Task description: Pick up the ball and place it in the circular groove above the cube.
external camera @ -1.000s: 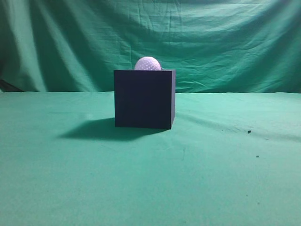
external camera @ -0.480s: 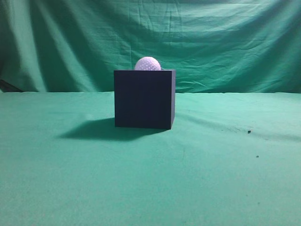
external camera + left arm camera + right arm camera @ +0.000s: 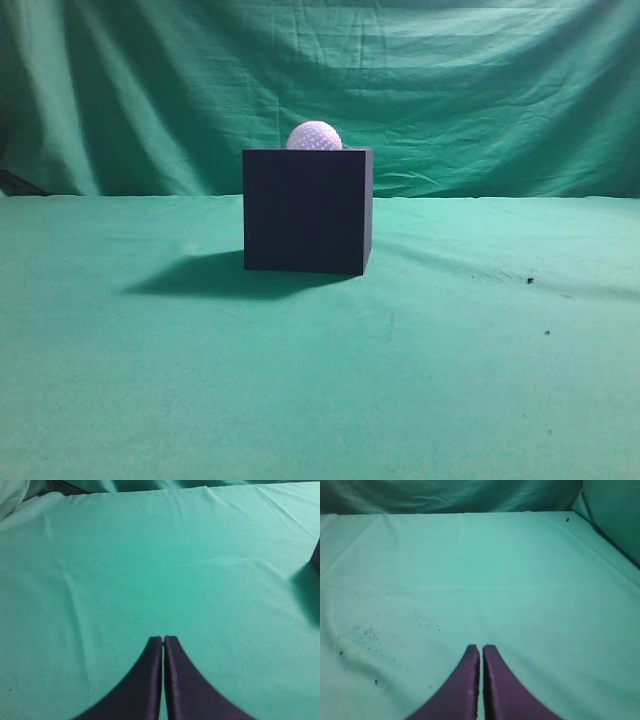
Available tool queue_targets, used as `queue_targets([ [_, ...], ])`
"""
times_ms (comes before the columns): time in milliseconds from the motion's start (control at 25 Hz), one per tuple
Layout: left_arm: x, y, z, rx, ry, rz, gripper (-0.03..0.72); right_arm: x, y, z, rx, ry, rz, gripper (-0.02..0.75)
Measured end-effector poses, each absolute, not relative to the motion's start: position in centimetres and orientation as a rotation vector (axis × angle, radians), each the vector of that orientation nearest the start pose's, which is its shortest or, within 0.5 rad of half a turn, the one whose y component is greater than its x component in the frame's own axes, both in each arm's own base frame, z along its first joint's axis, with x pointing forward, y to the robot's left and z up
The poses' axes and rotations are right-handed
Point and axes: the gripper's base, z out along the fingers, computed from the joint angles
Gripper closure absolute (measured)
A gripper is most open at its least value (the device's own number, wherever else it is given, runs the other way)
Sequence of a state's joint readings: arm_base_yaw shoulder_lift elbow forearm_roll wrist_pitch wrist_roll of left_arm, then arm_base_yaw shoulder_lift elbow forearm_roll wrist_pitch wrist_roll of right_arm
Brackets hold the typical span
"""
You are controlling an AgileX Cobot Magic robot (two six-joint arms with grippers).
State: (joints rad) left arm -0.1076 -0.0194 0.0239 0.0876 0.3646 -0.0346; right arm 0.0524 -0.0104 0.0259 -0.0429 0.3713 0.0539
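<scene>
Neither the ball nor the cube has moved since the earlier frames: the ball (image 3: pixel 314 135) is sitting atop the cube (image 3: pixel 307 210) at centre frame of the exterior view, apparently in its groove. Both arms are over bare desk (image 3: pixel 320 400), the left end effector (image 3: pixel 163 640) and right end effector (image 3: pixel 481 648) clenched on nothing. Only the left wrist view is catching the cube's edge at its right margin, so that arm is probably nearer.

No visible change in the exterior view (wrist views without earlier frames for comparison).
</scene>
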Motion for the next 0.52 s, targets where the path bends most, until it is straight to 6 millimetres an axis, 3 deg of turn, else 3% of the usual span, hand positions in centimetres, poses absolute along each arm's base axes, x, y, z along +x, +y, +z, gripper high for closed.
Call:
queue_targets([
  [520,5.24,-0.28,17.35,0.121,1.847,-0.013,0.688,5.25,0.13,17.04,-0.022,1.879,0.031,0.738],
])
